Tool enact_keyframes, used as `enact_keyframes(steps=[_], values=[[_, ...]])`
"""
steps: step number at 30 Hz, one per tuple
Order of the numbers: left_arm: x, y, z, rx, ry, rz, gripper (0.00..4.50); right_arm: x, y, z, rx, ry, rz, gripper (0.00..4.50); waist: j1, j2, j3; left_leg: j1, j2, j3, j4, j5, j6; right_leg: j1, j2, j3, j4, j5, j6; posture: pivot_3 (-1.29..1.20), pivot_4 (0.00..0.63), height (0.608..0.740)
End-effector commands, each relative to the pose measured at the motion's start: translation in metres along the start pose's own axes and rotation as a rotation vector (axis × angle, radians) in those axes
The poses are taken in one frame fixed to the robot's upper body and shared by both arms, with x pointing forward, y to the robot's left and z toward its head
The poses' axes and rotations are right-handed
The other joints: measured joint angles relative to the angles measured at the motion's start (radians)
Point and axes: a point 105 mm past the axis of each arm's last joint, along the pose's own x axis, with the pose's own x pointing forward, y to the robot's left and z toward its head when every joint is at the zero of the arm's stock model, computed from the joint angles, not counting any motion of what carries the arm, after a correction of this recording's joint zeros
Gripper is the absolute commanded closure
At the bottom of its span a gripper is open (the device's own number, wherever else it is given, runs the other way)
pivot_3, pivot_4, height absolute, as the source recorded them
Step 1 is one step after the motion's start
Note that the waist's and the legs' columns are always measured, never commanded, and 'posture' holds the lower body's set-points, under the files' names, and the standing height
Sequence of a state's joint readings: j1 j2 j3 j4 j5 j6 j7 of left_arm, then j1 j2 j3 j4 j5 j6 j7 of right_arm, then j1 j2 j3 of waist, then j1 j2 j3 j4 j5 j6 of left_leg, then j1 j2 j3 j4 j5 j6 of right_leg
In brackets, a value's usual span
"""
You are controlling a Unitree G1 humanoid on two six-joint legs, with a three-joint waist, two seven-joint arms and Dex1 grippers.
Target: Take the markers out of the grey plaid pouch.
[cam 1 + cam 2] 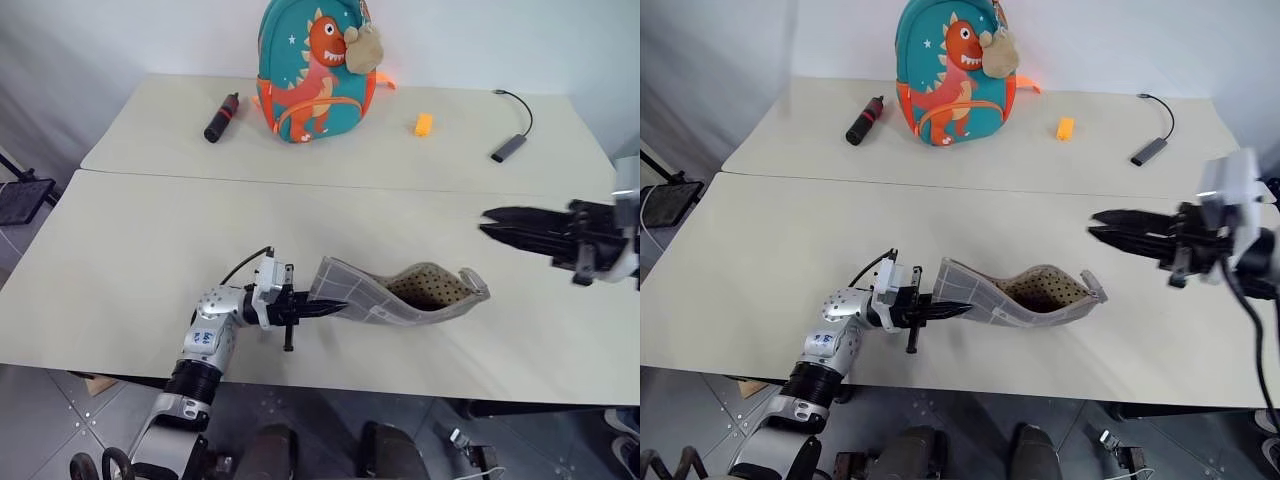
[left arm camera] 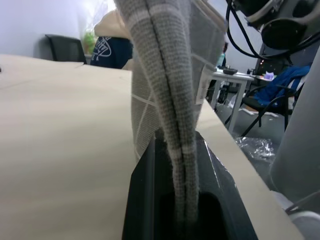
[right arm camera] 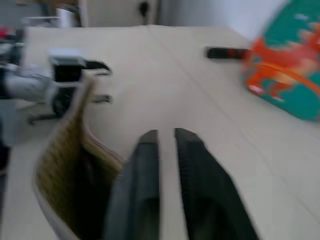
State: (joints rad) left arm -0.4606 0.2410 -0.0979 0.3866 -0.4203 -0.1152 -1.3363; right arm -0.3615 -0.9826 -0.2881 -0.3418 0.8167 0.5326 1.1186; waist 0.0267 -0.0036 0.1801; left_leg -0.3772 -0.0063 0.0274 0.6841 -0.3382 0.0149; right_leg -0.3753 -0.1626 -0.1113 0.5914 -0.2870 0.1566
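The grey plaid pouch (image 1: 400,295) lies near the table's front edge, sagging in the middle. Its mouth gapes open toward the right and shows the cream polka-dot lining (image 1: 1045,292). My left gripper (image 1: 305,308) is shut on the pouch's closed left end, and the fabric (image 2: 167,100) runs up from between its fingers (image 2: 145,190). My right gripper (image 1: 487,222) hangs above the table to the right of the pouch's mouth, pointing left, slightly open with nothing in it and apart from the pouch. The markers are hidden.
At the back of the far table stands a teal dinosaur backpack (image 1: 315,75). A black-and-red cylinder (image 1: 221,118) lies to its left, a small orange block (image 1: 424,124) to its right, and a grey adapter with a cable (image 1: 508,148) further right. A seam (image 1: 300,182) divides the two tables.
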Motion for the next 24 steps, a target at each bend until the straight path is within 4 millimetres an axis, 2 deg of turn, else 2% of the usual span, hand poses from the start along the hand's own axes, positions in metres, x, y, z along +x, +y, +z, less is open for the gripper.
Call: enact_keyframes(steps=[1,6,13,18,21,24], values=[[-0.002,0.001,-0.003,0.027,0.014,0.015,4.5,0.019,0.022,0.008,-0.011,-0.014,0.115,4.46,0.001,0.0,0.0,0.0,0.0,0.0,0.0,0.0,0.0,0.0,0.0,0.0,0.0,0.0,0.0,0.0,0.15,0.74],[-0.002,0.002,-0.002,0.043,0.004,0.045,4.5,0.028,0.035,-0.004,-0.048,0.068,0.181,4.46,0.0,0.0,0.0,-0.001,-0.002,0.0,0.0,0.0,0.0,0.0,0.0,0.0,0.0,0.0,0.0,0.0,0.15,0.74],[-0.004,-0.004,-0.006,0.06,0.01,0.057,4.5,0.047,0.032,-0.04,-0.033,0.275,0.106,4.46,-0.003,0.0,0.0,0.0,-0.002,0.0,0.0,0.0,0.0,0.0,0.0,0.0,0.0,0.0,0.0,0.0,0.15,0.74],[-0.003,-0.005,-0.006,0.064,0.005,0.065,4.5,0.054,0.032,-0.042,-0.059,0.311,0.111,4.46,-0.003,0.0,0.0,0.0,-0.002,0.0,0.0,0.0,0.0,0.0,0.0,0.0,0.0,0.0,0.0,0.0,0.15,0.74],[-0.004,-0.006,-0.007,0.064,0.006,0.068,4.5,0.059,0.04,-0.045,-0.103,0.36,0.186,4.46,-0.003,0.0,0.0,-0.001,-0.002,0.0,0.0,0.0,0.0,-0.001,0.0,0.0,0.0,0.0,0.0,0.0,0.15,0.74],[-0.003,-0.007,-0.008,0.063,0.007,0.068,4.5,0.073,0.049,-0.039,-0.108,0.356,0.23,4.46,-0.005,0.0,0.0,0.0,-0.002,0.0,0.0,0.0,0.0,-0.001,0.0,0.0,0.0,0.0,0.0,0.0,0.15,0.74]])
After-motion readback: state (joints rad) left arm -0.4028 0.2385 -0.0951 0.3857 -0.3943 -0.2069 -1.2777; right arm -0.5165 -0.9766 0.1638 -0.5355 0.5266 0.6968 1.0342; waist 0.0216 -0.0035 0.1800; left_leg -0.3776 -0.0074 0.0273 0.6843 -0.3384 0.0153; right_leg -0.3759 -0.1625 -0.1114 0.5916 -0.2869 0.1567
